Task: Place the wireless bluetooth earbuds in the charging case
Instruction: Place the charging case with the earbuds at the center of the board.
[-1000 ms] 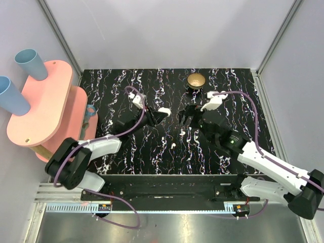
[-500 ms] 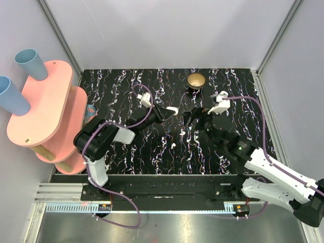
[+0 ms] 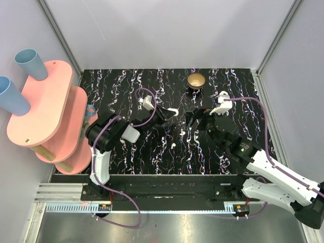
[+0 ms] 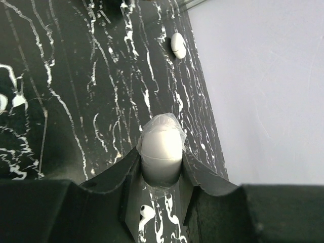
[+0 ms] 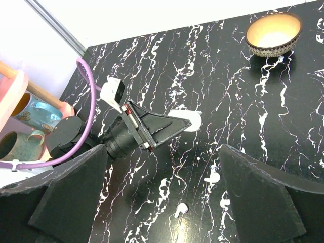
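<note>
My left gripper (image 3: 168, 113) is shut on the white charging case (image 3: 173, 111) and holds it above the table's middle. In the left wrist view the case (image 4: 161, 142) sits pinched between the black fingers (image 4: 116, 182), and one earbud (image 4: 145, 212) lies on the table under them. Two white earbuds (image 3: 183, 132) (image 3: 173, 145) lie on the black marbled tabletop in front of the case. My right gripper (image 3: 195, 119) is open and empty just right of the case. Its wrist view shows the case (image 5: 190, 120) and both earbuds (image 5: 212, 177) (image 5: 180, 209) between its spread fingers.
A gold dish stands at the back of the table, also in the right wrist view (image 5: 274, 34). A pink three-tier shelf (image 3: 45, 106) with blue cups (image 3: 29, 62) stands at the left. Grey walls enclose the table.
My left gripper has carried the case a little to the right while its arm folded in. My right gripper has drawn back slightly to the right. The earbuds have not moved.
</note>
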### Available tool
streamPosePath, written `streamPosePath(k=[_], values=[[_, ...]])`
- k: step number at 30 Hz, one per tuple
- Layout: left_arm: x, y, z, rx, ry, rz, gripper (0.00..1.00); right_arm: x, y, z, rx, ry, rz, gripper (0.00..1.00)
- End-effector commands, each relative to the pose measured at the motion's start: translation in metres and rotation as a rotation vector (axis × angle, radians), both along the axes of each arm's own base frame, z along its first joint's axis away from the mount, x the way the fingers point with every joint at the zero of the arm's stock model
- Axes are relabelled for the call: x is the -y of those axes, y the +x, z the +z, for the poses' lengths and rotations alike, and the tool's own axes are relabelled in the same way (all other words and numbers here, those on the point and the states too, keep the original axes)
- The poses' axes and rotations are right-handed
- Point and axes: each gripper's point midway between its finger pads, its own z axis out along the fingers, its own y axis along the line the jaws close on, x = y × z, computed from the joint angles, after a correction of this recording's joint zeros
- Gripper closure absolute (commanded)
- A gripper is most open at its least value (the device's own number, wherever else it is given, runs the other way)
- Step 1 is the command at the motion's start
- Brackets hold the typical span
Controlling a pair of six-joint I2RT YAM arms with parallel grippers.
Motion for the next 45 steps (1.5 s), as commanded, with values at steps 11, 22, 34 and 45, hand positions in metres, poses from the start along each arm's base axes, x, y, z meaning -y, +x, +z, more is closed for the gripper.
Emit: streamPosePath(k=[11, 22, 34, 45], values=[[-0.017, 0.005, -0.031, -0.094, -0.053, 0.116, 0.78, 0.010, 0.001, 0.010, 0.039, -0.004, -0.040, 0.00], [-0.026, 0.005, -0.044, -0.138, 0.004, 0.132, 0.55, 0.009, 0.003, 0.010, 0.033, -0.010, -0.046, 0.00], [-0.052, 0.005, -0.043, -0.126, 0.108, 0.152, 0.38, 0.008, 0.007, 0.013, 0.031, -0.001, -0.062, 0.00], [-0.072, 0.000, -0.048, -0.117, 0.255, 0.164, 0.34, 0.021, 0.015, 0.010, 0.045, -0.090, -0.134, 0.00]])
